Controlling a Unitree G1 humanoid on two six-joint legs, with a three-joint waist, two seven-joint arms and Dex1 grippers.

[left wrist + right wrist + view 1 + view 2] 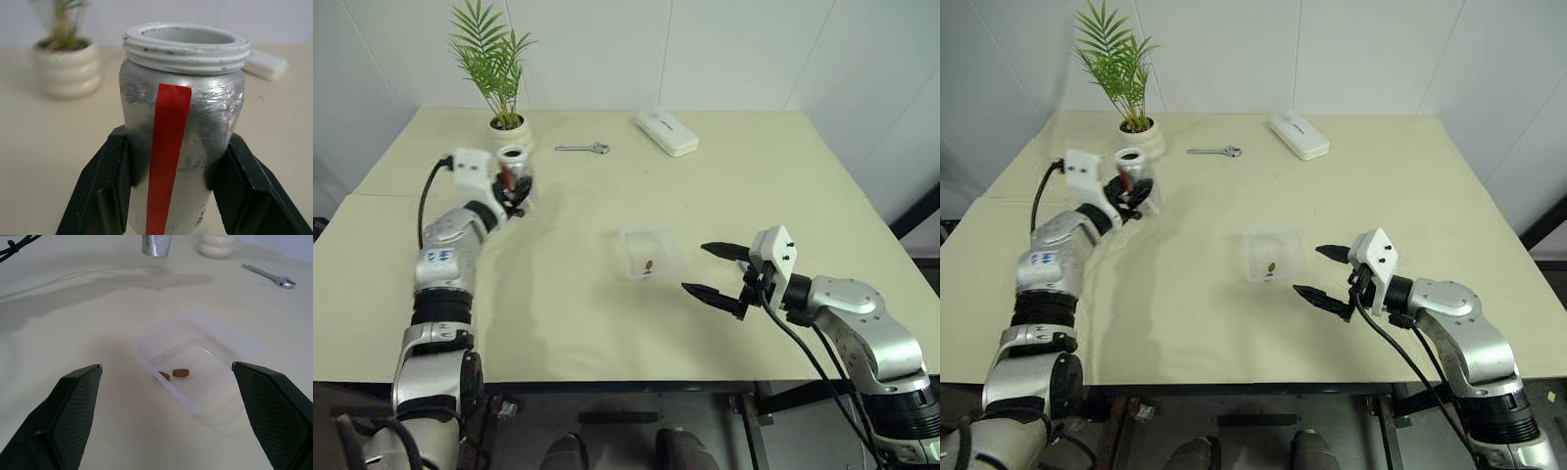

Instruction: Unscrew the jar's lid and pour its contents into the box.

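With left gripper (171, 196) clenched on mid-body of open, upright jar (514, 168) near plant pot (509, 127), right gripper (717, 270) released beside box (651, 252): rigid, smooth metal, likely light and slippery, so grip below threads.

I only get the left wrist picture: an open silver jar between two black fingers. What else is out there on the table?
Observer: A clear box sits mid-table, with two brownish bits inside.
Operator: Is the other pincer holding anything?
Observer: No, the right pincer is open and empty, just beside the box.
Operator: Any tools about?
Observer: A small wrench lies at the far side, between the plant and the white case.
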